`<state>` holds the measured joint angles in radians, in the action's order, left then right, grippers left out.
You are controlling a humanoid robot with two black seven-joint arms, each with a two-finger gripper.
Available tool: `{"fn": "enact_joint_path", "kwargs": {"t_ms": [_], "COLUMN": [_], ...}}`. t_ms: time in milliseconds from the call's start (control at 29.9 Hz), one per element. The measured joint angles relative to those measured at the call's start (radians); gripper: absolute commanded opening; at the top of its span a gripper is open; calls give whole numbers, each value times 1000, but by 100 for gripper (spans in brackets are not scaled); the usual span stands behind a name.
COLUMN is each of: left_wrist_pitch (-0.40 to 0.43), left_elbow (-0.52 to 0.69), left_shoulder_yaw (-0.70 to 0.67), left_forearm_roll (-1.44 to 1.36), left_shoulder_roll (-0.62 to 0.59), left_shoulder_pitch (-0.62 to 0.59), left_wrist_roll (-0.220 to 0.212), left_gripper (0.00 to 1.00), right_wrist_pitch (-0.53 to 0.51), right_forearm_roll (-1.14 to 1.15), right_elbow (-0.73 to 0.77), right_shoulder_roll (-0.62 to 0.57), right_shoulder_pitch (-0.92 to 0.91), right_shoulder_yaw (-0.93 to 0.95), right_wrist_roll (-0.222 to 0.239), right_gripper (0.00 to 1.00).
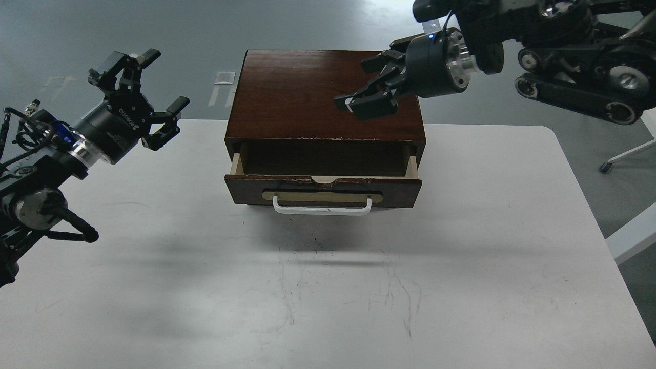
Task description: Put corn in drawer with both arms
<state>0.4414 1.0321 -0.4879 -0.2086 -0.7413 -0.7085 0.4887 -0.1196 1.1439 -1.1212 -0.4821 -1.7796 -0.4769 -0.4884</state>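
Wooden cabinet [318, 95]: dark brown, set at the far middle of a white table [461, 266]. Drawer [323, 187]: pulled partly open toward the near side, chipped top edge, pale inner sides, interior in shadow; white bar handle [322, 206] on a brass plate [323, 196]. Left gripper [148, 95]: raised over the table's far left edge, fingers spread wide, holding nothing. Right gripper [371, 87]: above the cabinet top's right part, fingers spread wide, pointing left. Table surface: scuffed with dark scratch marks [348, 292] near the middle.
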Motion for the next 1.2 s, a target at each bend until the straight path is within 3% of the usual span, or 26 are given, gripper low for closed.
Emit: {"fn": "enact_joint_path", "kwargs": {"t_ms": [167, 301, 635, 869, 1204], "left_wrist_pitch": [0, 0, -1, 39, 47], "left_elbow": [-1, -8, -14, -20, -59], "left_shoulder_yaw": [0, 0, 12, 7, 6], "left_forearm_roll": [0, 1, -5, 4, 9], "left_shoulder_roll": [10, 23, 45, 45, 45], "left_shoulder_pitch": [2, 3, 37, 67, 75], "left_wrist_roll": [0, 0, 0, 0, 0], "left_gripper": [99, 99, 99, 99, 99], "right_wrist_pitch": [0, 4, 8, -2, 6], "right_forearm_roll": [-375, -547, -842, -963, -965], "right_elbow": [7, 8, 129, 189, 194], "right_shoulder_roll": [-155, -214, -142, -67, 5], "right_shoulder_pitch": [236, 435, 939, 1080, 1102], "right_shoulder_yaw": [189, 361, 790, 847, 848], "right_wrist_roll": [0, 0, 0, 0, 0], "right_gripper": [99, 99, 100, 100, 100]}}
